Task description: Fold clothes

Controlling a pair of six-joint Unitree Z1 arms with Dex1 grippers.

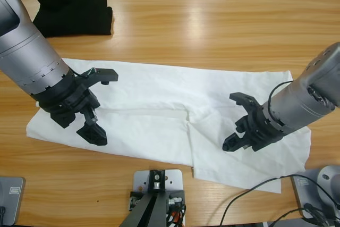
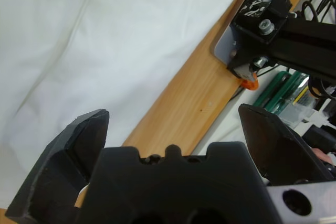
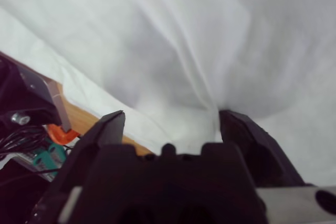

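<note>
White cotton T-shirt (image 1: 159,115) lies spread flat along the near half of the wooden table (image 1: 212,25), long axis running side to side, its near edge close to the table's front edge. Fabric shows a shallow crease line across the middle and a small pucker near centre; the lower right part hangs out as a looser flap toward the front edge. Left gripper (image 1: 98,104) sits over the shirt's left end, jaws spread wide and holding nothing, one jaw toward the shirt's upper part and the other near its front hem. In the left wrist view the white cloth (image 2: 105,40) fills the upper left, with bare table edge beyond the jaws of the left gripper (image 2: 173,124). Right gripper (image 1: 239,123) hangs over the shirt's right half, jaws parted and empty, pointing toward the centre pucker. Right wrist view shows folds of cloth (image 3: 210,40) directly ahead of its gripper (image 3: 170,116). Black folded garment (image 1: 74,14) rests at the table's far left corner, well apart from the shirt.
</note>
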